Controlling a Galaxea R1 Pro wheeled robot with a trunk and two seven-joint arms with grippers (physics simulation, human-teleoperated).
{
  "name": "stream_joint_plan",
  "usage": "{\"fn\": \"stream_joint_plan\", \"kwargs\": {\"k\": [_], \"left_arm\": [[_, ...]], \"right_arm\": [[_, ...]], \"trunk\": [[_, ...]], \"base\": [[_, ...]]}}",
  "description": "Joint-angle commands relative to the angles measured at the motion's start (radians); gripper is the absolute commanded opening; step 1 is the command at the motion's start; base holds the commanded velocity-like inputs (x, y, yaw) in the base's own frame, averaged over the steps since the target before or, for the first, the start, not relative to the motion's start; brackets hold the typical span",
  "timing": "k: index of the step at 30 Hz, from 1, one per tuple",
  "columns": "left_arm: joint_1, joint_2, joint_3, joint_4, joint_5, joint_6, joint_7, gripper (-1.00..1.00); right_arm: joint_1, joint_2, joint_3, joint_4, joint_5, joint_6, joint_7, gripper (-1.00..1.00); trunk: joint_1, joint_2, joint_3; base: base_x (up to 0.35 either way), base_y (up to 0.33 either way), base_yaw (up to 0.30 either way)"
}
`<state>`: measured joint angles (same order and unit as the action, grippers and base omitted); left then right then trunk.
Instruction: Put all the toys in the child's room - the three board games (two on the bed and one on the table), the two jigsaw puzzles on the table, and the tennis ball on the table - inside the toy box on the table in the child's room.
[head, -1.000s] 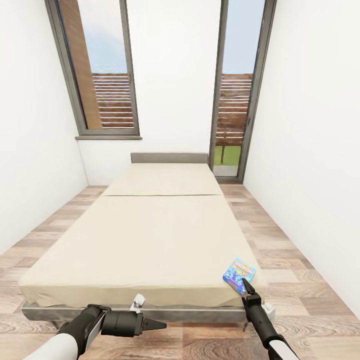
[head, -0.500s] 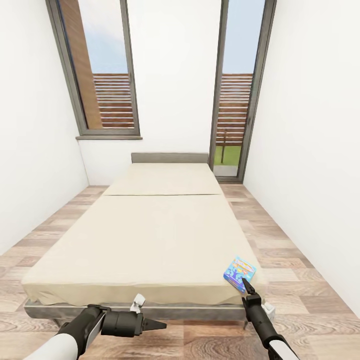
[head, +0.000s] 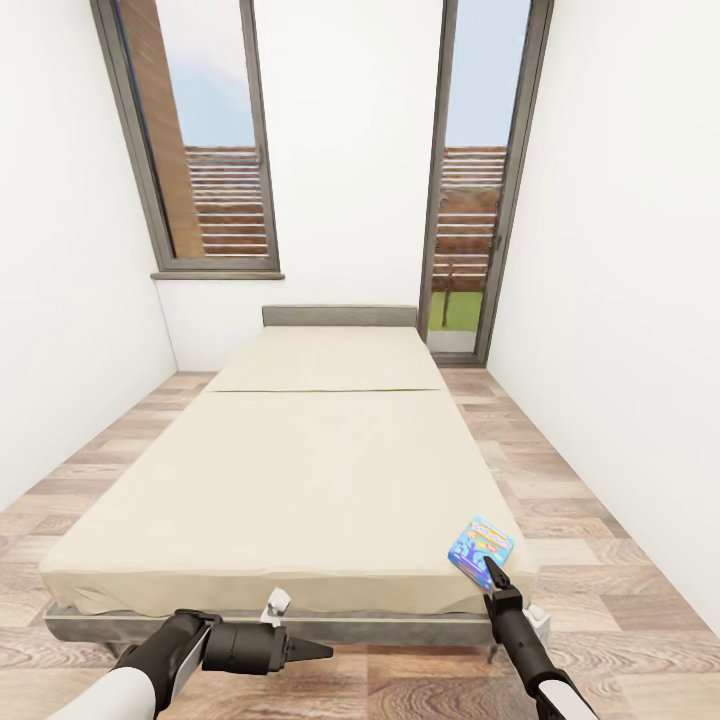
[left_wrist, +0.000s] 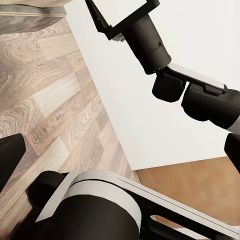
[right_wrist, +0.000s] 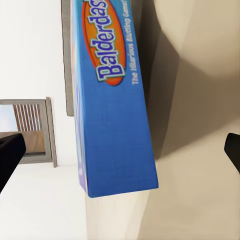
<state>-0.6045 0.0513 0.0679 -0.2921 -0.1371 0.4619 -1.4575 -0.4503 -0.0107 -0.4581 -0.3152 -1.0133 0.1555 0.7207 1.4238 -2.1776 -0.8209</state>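
Blue board game (head: 479, 545) on bed (head: 300, 470) corner | right gripper (head: 494, 577) spread wide, empty, just short | left gripper (head: 318, 651) finger state unclear | next: straddle box, clamp.

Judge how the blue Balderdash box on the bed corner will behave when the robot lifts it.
The blue board game looks stiff and flat, so probably won't flop. It lies near the bed corner, so a push might slide it off.

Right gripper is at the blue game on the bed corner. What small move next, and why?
Probably ease the right gripper forward to straddle the blue board game, then close. The game lies at the bed's near right corner just ahead of the tips, and in the right wrist view its box sits between the spread fingers, ungripped.
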Motion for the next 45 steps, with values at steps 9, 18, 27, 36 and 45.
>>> {"fn": "stream_joint_plan", "kwargs": {"k": [9, 18, 27, 36, 45], "left_arm": [[0.0, -0.001, 0.007, -0.001, -0.01, 0.011, -0.006, 1.0], [0.0, -0.001, 0.007, -0.001, -0.01, 0.011, -0.006, 1.0], [0.0, -0.001, 0.007, -0.001, -0.01, 0.011, -0.006, 1.0], [0.0, -0.001, 0.007, -0.001, -0.01, 0.009, -0.006, 1.0], [0.002, -0.001, 0.007, -0.001, -0.01, 0.009, -0.006, 1.0]], "right_arm": [[-0.001, 0.0, -0.002, 0.001, -0.01, 0.01, 0.003, 1.0], [-0.001, 0.0, -0.002, 0.001, -0.01, 0.01, 0.003, 1.0], [-0.001, 0.0, -0.002, 0.001, -0.01, 0.01, 0.004, 1.0], [-0.001, 0.0, -0.001, 0.001, -0.008, 0.01, 0.005, -1.0], [-0.001, 0.0, -0.001, 0.001, -0.009, 0.01, 0.005, -1.0]], "trunk": [[0.0, 0.0, -0.001], [0.0, 0.0, -0.001], [0.0, 0.0, -0.001], [0.0, 0.0, -0.001], [0.0, 0.0, -0.001]], "base": [[0.002, 0.0, 0.0], [0.0, 0.005, 0.0], [0.0, 0.011, 0.0], [0.0, 0.0, 0.0], [0.0, 0.0, 0.0]]}}
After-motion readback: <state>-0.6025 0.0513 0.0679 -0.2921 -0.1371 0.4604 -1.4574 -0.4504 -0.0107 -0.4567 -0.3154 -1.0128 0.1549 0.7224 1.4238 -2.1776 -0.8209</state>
